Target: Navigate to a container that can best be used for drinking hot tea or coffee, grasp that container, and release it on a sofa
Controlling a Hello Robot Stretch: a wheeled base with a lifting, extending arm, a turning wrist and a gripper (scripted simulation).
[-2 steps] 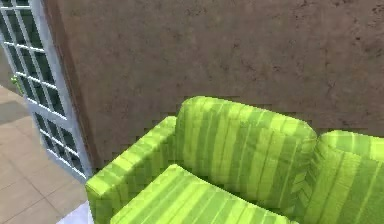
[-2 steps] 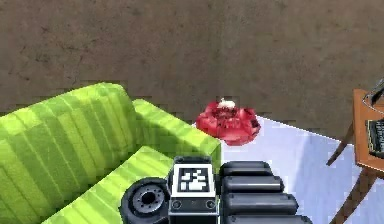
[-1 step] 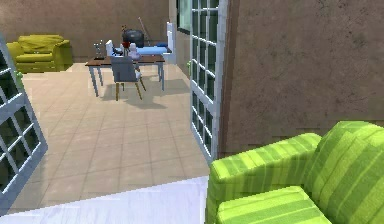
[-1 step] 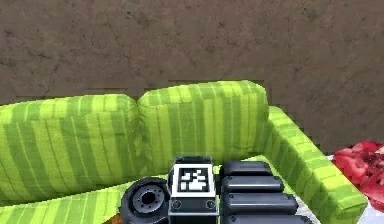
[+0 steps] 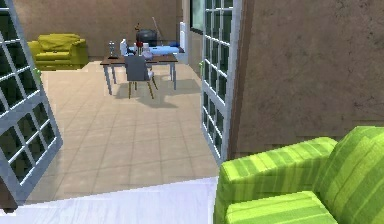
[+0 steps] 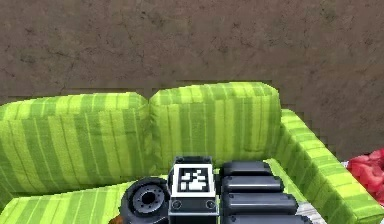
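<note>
Looking ahead, I have the sofa [image 5: 290, 175] at near right, green with stripes, one arm and part of the seat in frame. Past it a doorway stands between two glass-paned doors, one at left [image 5: 22, 100] and one at right [image 5: 215, 90]. Beyond the doorway a tiled floor [image 5: 120, 130] runs to a far table [image 5: 140, 60] with a chair [image 5: 137, 72] at its near side. The small things on that table are too small for me to name. A yellow-green armchair [image 5: 58, 50] sits at far left.

The arm side view gives me the sofa's front: two striped back cushions against a brown wall [image 6: 190, 45], and a red thing [image 6: 370, 172] just beyond the sofa's right arm. The arm [image 6: 250, 190] rises from the bottom edge over the seat, carrying a white marker [image 6: 192, 181]. Left of the marker is the dark body of the fingers [image 6: 148, 200], with the seat behind it. I cannot tell whether they are open, closed or holding a cup.
</note>
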